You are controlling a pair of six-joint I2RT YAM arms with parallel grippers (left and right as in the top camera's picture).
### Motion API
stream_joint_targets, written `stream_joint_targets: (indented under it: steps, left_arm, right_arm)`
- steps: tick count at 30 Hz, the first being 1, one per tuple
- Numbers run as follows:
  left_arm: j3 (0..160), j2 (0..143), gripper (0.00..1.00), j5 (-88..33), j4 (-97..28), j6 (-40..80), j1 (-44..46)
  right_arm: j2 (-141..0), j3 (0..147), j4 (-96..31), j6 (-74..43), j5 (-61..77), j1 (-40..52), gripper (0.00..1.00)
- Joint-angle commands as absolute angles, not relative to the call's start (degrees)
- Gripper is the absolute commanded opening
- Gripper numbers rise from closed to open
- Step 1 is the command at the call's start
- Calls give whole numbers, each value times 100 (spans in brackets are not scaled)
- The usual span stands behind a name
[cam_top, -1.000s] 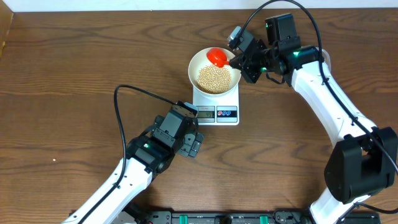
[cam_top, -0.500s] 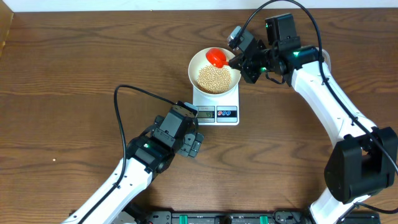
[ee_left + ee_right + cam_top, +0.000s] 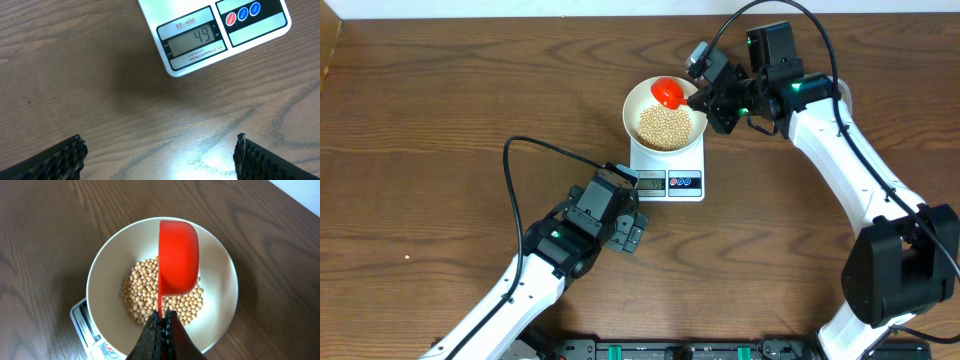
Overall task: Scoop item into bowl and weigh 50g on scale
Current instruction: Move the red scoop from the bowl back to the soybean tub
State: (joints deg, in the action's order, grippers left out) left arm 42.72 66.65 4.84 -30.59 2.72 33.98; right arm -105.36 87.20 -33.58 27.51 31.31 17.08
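Observation:
The white bowl (image 3: 665,113) stands on the white scale (image 3: 668,177) and holds a heap of tan beans (image 3: 662,125). Seen from the right wrist, the beans (image 3: 145,287) cover the floor of the bowl (image 3: 102,280), and a corner of the scale (image 3: 87,325) shows under it. My right gripper (image 3: 161,318) is shut on the thin handle of a red scoop (image 3: 177,255), which hangs over the bowl with its round back toward the camera. The red scoop (image 3: 668,91) sits over the bowl's far side. My left gripper (image 3: 159,157) is open over bare wood just in front of the scale (image 3: 215,35), whose display reads 49.
The dark wood table (image 3: 440,120) lies around the scale. A black cable (image 3: 520,150) loops from the left arm. A pale wall edge (image 3: 520,8) runs along the back of the table.

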Motion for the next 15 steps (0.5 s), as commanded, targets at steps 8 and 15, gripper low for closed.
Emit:
stream_joint_targets:
  steps: [8,15]
  left_arm:
    - [4244,6698,96,499,-3055,193,3415]
    - [4244,6698,96,499,-3055,193,3415]
  right_arm:
    - [-10447,8742,-3380,5030,2342,1734,1]
    - [-10447,8742,-3382,5057,2440,1737,1]
